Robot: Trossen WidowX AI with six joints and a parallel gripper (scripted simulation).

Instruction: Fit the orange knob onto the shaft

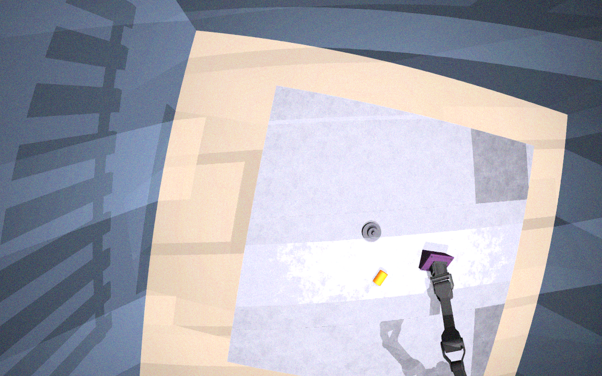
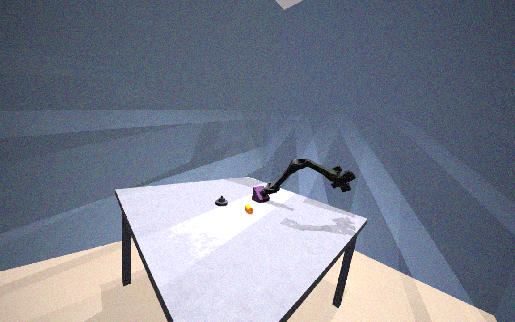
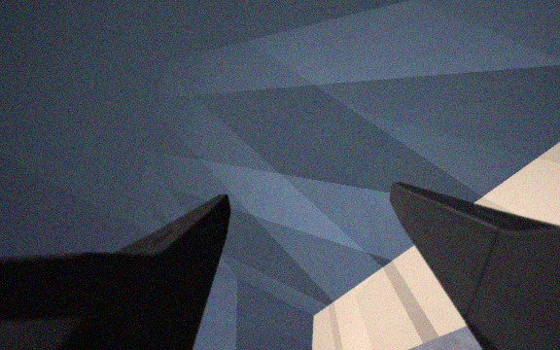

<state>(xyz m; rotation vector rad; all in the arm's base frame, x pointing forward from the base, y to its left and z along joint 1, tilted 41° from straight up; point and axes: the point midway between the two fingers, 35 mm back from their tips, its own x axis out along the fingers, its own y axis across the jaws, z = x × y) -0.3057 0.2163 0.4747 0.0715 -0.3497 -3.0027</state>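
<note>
The orange knob [image 1: 380, 277] [image 2: 249, 209] lies on its side on the table, between the pedestal and the table's near part in the exterior view. The round dark pedestal [image 1: 365, 231] [image 2: 221, 203] stands upright on the table, with the small shaft [image 1: 372, 232] [image 2: 221, 197] rising from its middle. The shaft's flat side cannot be made out. My gripper [image 2: 348, 181] [image 3: 308, 196] is open with nothing between its fingers. It is raised high, far from the knob and pedestal, and lies outside the top view. The wrist view shows neither knob nor pedestal.
The arm's purple wedge-shaped base [image 1: 439, 259] [image 2: 257, 193] stands on the grey table [image 1: 322, 163] [image 2: 227, 260], to the right of the knob and pedestal in the top and exterior views. The arm arches away from it. The wrist view shows blue walls and pale floor [image 3: 358, 311].
</note>
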